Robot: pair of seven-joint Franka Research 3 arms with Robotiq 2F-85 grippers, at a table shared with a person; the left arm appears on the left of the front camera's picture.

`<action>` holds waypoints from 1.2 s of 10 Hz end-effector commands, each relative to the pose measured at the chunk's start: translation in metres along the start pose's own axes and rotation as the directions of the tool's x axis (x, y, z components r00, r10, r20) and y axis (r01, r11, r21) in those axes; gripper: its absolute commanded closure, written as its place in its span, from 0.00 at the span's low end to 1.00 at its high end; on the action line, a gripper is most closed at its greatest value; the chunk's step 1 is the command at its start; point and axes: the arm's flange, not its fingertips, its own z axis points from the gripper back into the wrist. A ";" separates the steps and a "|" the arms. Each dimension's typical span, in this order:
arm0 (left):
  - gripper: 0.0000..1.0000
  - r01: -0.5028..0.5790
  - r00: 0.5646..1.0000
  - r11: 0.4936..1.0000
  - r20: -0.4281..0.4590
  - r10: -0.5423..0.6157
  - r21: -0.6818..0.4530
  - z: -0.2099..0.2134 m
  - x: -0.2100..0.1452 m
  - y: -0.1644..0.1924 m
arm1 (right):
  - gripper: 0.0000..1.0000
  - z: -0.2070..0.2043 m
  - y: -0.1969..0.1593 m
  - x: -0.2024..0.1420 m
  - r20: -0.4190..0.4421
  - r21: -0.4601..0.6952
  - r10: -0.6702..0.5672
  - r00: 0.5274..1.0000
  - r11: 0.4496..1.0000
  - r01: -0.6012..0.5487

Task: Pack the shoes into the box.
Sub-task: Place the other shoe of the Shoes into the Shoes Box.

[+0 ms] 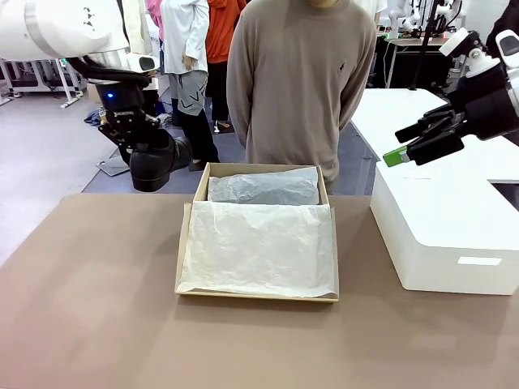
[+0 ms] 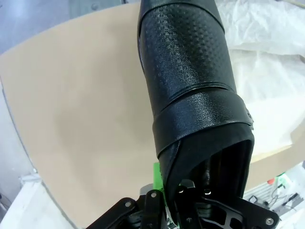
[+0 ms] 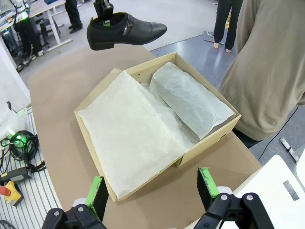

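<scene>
One glossy black shoe (image 1: 156, 162) hangs in the air above the table's left part, left of the box. My left gripper (image 1: 134, 139) is shut on its heel end from above. The left wrist view looks down the shoe (image 2: 190, 81), with that gripper (image 2: 183, 191) clamped on the rim of its opening. The tan box (image 1: 185, 243) lies open at mid-table, white tissue (image 1: 259, 247) spread across it and a tissue-wrapped bundle (image 1: 263, 190) at its far end. My right gripper (image 1: 404, 150) hangs open and empty above the white block. From the right wrist, the open gripper (image 3: 152, 188) overlooks the box (image 3: 209, 140) and the held shoe (image 3: 124, 31).
A big white block (image 1: 446, 235) stands on the table's right side. A person in a beige sweater (image 1: 300, 89) stands at the far edge, right behind the box. Bare brown table (image 1: 97, 308) spreads left of and in front of the box.
</scene>
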 end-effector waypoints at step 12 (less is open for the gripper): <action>1.00 -0.442 0.896 0.897 0.056 0.440 0.027 0.015 0.007 -0.078 | 0.00 -0.001 -0.002 0.001 0.017 0.010 0.010 1.000 1.000 -0.010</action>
